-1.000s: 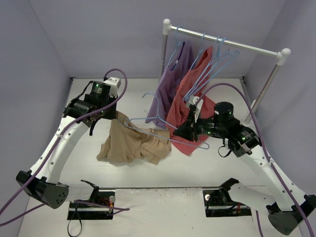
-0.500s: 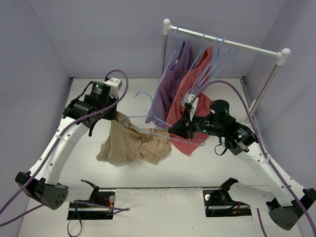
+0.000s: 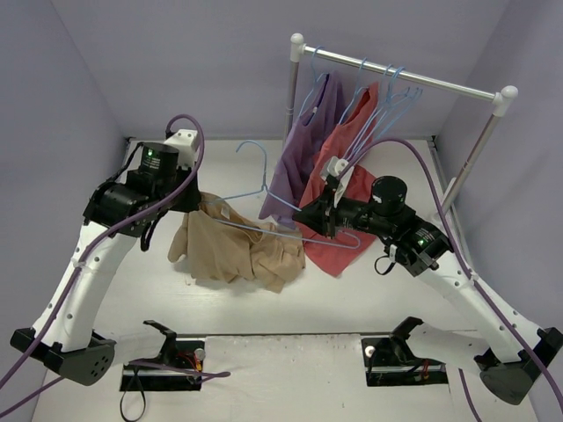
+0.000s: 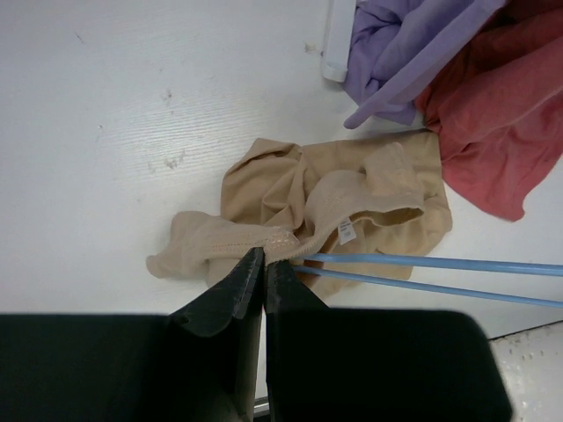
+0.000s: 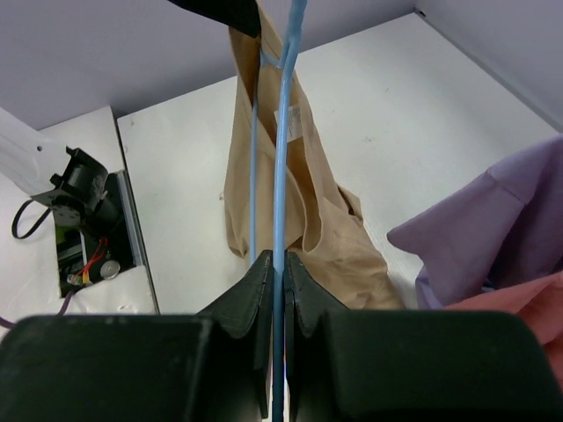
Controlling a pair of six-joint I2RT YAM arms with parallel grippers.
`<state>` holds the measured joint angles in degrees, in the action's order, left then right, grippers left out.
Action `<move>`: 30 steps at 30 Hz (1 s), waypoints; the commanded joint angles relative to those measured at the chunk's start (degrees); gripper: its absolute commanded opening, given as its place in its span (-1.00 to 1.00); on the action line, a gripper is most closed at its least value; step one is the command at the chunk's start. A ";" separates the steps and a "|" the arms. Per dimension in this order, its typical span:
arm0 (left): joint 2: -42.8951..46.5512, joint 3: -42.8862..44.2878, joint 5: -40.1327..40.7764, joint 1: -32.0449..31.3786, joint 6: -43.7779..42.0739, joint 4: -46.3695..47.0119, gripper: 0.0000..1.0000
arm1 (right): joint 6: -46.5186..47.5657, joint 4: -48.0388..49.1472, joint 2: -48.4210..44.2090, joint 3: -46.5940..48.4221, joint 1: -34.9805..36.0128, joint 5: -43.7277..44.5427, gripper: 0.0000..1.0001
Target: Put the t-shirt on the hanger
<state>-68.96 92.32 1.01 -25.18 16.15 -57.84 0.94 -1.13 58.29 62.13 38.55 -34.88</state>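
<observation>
Left-centre of the white counter (image 3: 352,299): plain tan wrinkled fabric t-shirt (image 3: 237,251), mostly a crumpled heap lying on the surface. Its upper edge is pulled up off the counter toward the left arm.

Left end effector (image 3: 202,206): clenched, fingers pinched together on a stitched edge of the t-shirt (image 4: 352,193). Left wrist view shows the black fingertips (image 4: 251,268) meeting right at that seam. A small white label shows near the fold.

Right end effector (image 3: 304,221): clenched on the thin light-blue wire hanger (image 3: 264,171), gripping the wire frame. Right wrist view has the wire (image 5: 283,114) running straight out from between the closed fingers (image 5: 259,281).

The hanger is held off the counter, lying across above the heap, hook pointing toward the back wall. Its far end reaches the raised edge of the t-shirt (image 5: 299,211), close to the left arm's pinch. Two blue wires (image 4: 440,265) meet the fabric there. Whether the tip is inside an opening, I cannot tell.

Back right: white rail rack (image 3: 449,82) with a hanging purple shirt (image 3: 303,145), a coral-red shirt (image 3: 339,242) and spare blue hangers (image 3: 391,88). The coral-red shirt's lower part sits just beside the tan heap.
</observation>
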 commanded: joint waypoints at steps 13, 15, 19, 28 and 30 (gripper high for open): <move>-2.50 19.96 2.91 -8.13 6.03 -3.22 -1.00 | -0.94 21.93 0.61 1.40 5.66 9.67 -1.00; -2.09 20.37 8.25 -8.20 3.54 -4.00 -1.00 | -0.94 22.05 0.06 1.79 5.66 9.05 -1.00; -1.77 19.21 13.79 -7.95 1.52 -5.12 -1.00 | -2.55 22.34 -2.32 0.28 5.75 9.27 -1.00; -2.75 18.59 13.93 -7.95 0.21 -5.09 -1.00 | -2.61 22.66 -5.29 -1.05 5.84 8.70 -1.00; -3.40 20.21 13.73 -7.95 -1.70 -5.02 -1.00 | -3.18 22.82 -3.24 -0.71 5.84 6.84 -1.00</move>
<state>-71.81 108.96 12.84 -33.01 17.79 -64.33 -1.27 12.75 53.19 60.05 43.99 -26.04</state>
